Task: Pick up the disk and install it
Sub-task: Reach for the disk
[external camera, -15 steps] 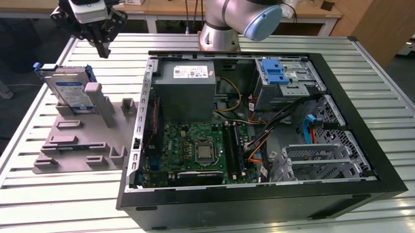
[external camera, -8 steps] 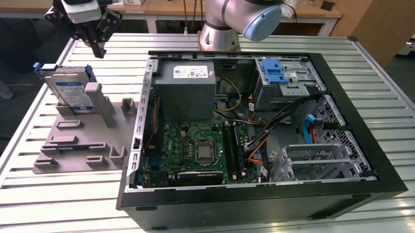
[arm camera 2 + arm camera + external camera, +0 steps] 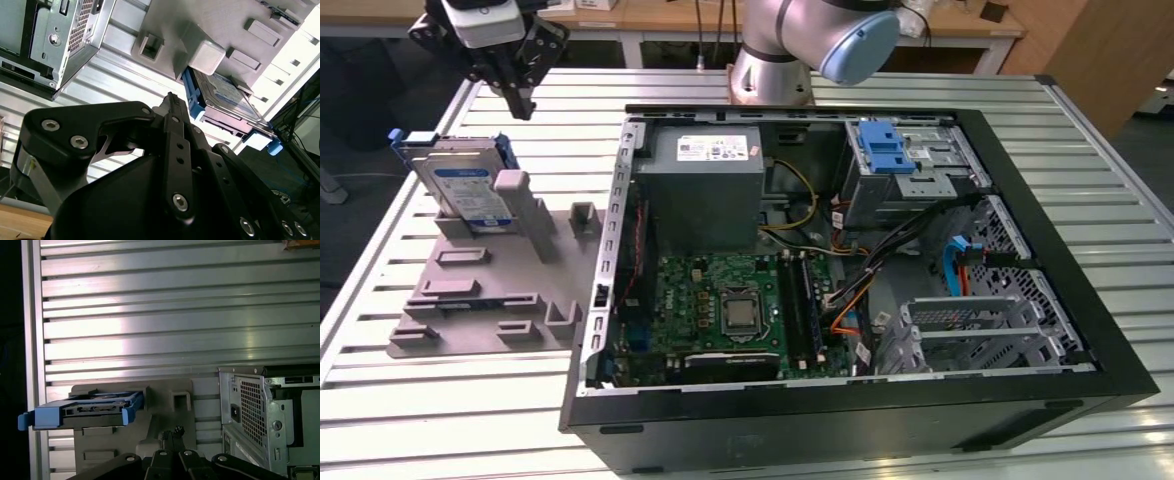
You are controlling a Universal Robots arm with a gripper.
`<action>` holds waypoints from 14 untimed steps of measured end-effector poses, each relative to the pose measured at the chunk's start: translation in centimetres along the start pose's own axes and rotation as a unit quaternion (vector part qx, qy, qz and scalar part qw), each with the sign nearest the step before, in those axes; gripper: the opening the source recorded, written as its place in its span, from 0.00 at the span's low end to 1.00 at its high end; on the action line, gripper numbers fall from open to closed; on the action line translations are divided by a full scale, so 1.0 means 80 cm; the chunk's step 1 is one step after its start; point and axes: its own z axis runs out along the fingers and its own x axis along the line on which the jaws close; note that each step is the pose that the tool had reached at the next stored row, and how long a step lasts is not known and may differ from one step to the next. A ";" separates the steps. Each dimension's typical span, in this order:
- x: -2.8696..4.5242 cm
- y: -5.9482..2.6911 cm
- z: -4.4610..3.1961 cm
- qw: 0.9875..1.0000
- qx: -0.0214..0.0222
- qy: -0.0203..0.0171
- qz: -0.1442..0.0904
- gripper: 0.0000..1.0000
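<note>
The disk [image 3: 462, 186] is a silver drive with a white-and-blue label in a blue carrier frame. It stands on edge in a slot of the grey holder [image 3: 494, 300] at the exterior view's left. My gripper [image 3: 522, 106] hangs above and just behind the disk, apart from it, shut with nothing between its fingers. In the second wrist view the black fingertips [image 3: 172, 101] meet in a point short of the disk [image 3: 222, 95]. In the first wrist view the disk [image 3: 95, 407] lies edge-on beside the gripper [image 3: 174, 432].
An open computer case [image 3: 1067, 300] lies on the slatted metal table [image 3: 427, 400], with a motherboard, cables and a grey drive cage with a blue latch [image 3: 891, 150] inside. The arm's base [image 3: 771, 70] stands behind the case. The holder carries several empty slots.
</note>
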 end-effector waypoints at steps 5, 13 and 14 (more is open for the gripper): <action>0.0016 0.000 0.0000 1.000 0.000 0.000 0.000 0.11; 0.0058 0.000 0.0001 1.000 0.000 0.000 0.000 0.11; 0.0064 -0.001 0.0002 1.000 0.000 0.000 0.000 0.11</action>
